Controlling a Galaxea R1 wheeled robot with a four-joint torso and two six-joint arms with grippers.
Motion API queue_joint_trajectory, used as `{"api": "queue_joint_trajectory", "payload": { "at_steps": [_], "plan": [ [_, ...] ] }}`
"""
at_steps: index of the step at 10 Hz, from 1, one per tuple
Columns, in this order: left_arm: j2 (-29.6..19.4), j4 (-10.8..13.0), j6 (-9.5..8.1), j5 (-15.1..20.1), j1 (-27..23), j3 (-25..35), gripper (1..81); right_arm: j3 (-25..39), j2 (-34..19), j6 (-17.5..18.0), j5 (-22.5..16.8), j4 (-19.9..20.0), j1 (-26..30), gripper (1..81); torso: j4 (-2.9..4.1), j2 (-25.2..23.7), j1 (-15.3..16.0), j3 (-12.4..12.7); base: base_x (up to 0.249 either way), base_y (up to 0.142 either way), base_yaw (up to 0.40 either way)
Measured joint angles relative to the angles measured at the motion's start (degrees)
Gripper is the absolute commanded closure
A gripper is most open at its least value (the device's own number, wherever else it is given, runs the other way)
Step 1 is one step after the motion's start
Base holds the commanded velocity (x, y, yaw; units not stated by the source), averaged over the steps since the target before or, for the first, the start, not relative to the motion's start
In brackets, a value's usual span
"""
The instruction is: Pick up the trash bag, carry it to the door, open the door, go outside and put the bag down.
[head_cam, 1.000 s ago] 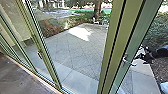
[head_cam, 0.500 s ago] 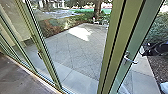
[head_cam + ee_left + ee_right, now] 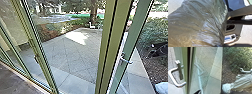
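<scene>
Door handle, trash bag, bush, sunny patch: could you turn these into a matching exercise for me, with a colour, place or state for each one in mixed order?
Things
1. Door handle
2. Trash bag
3. Bush
4. Sunny patch

Colour, place or state
A. Green and leafy
B. On the grey paving outside
C. Silver, on a green frame
D. Shiny and creased

Right pairs: 1-C, 2-D, 3-A, 4-B
</scene>
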Motion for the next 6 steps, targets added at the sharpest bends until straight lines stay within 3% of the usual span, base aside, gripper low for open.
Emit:
{"api": "queue_joint_trajectory", "payload": {
  "at_steps": [4, 6],
  "plan": [
    [0.0, 0.0, 0.0, 0.0, 0.2, 0.0, 81.1, 0.1, -1.1, -2.5, 1.0, -7.7, -2.6, 1.0, 0.0, 0.0, 0.0, 0.0, 0.0, 0.0, 0.0],
    [0.0, -0.5, -0.02, 0.0, 0.3, 0.0, 81.1, 0.3, -2.3, -3.0, 4.3, -11.8, -4.6, 1.0, 0.0, 0.0, 0.0, 0.0, 0.0, 0.0, 0.0]
  ]
}}
